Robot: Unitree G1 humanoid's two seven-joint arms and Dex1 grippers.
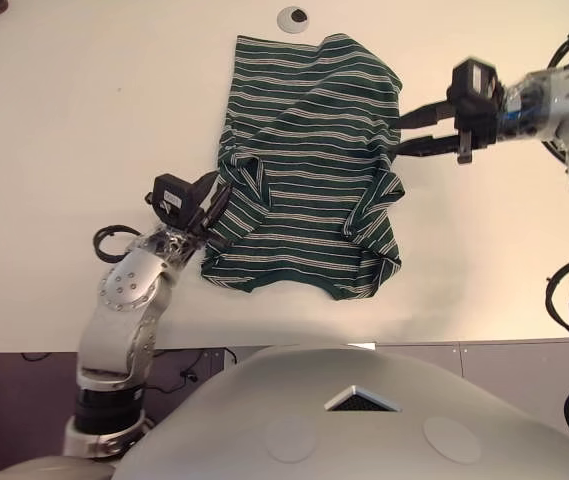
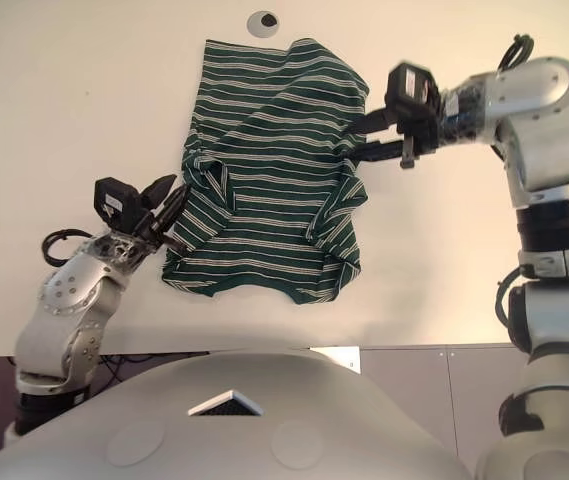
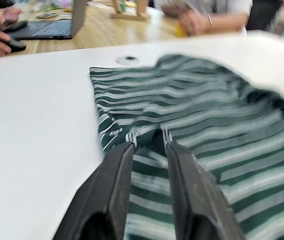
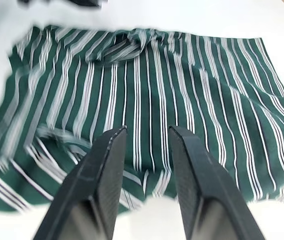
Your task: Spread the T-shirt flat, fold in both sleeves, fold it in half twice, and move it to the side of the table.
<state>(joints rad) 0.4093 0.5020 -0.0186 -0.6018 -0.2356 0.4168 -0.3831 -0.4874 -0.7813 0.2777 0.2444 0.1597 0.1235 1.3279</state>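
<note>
left gripper (image 1: 212, 200) and right gripper (image 1: 414, 128) flank the rumpled striped t-shirt (image 1: 309, 150) on the surface (image 1: 84, 120), jaws parted and empty at its edges, probably to tug it flat

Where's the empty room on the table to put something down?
Biggest bare patch: the table on the robot's left, beside the T-shirt and farther off than the left claw. Another lies on the right, nearer than the right claw. Only a narrow strip runs between the shirt and the near edge. Both shirt sides are crowded by claws.
</note>
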